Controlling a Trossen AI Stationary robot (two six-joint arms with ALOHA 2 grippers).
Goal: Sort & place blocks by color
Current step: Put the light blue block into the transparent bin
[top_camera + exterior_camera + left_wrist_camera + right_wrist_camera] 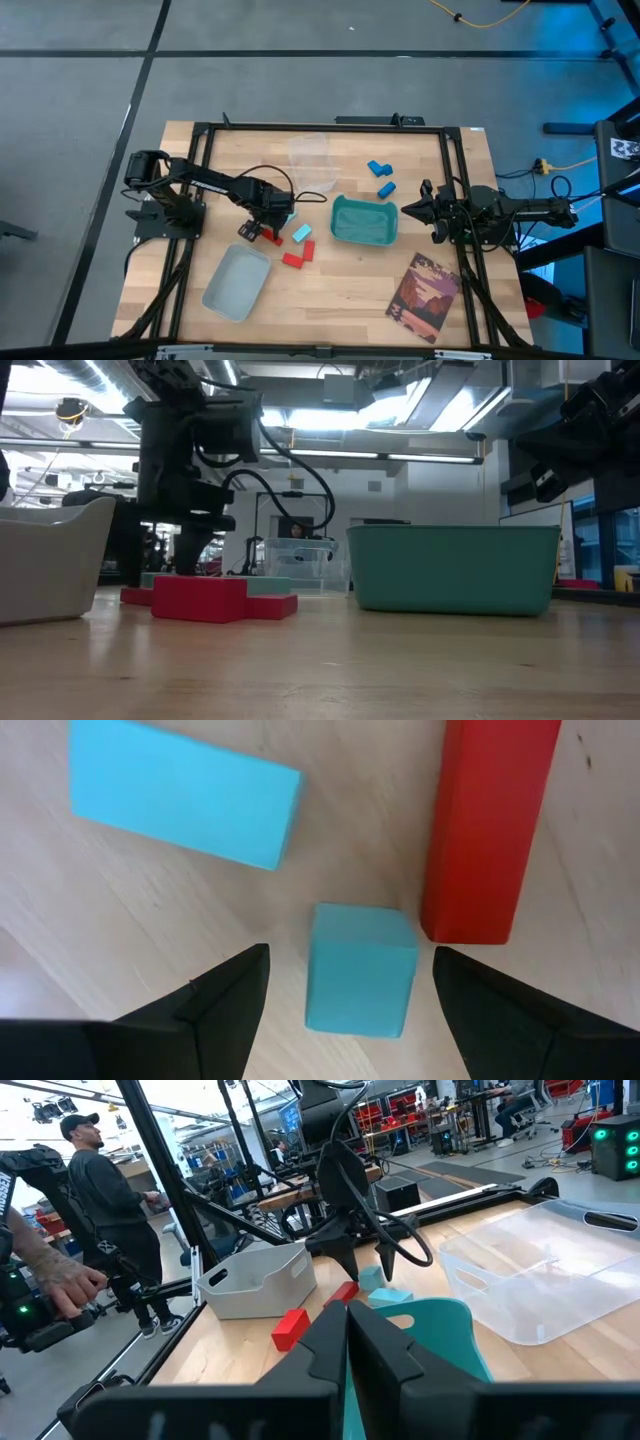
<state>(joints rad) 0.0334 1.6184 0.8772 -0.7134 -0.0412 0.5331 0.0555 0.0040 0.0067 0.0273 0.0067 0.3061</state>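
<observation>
My left gripper [262, 218] [350, 952] points down over the cluster of blocks left of the teal bin [364, 222]. It is open, one finger on each side of a small light cyan block [360, 970] that lies on the table, with a gap on both sides. A longer cyan block [185, 792] and a red block [490, 820] lie just beyond it. More red blocks [298, 256] lie toward the near edge. Two darker blue blocks [381, 177] lie beyond the bin. My right gripper [418, 209] [346, 1330] is shut and hovers at the bin's right side.
A grey tray [237, 283] sits near the table's front left and a clear plastic container [310, 152] at the far edge. A picture book [424, 288] lies front right. In the right wrist view a person [105, 1200] stands beyond the table.
</observation>
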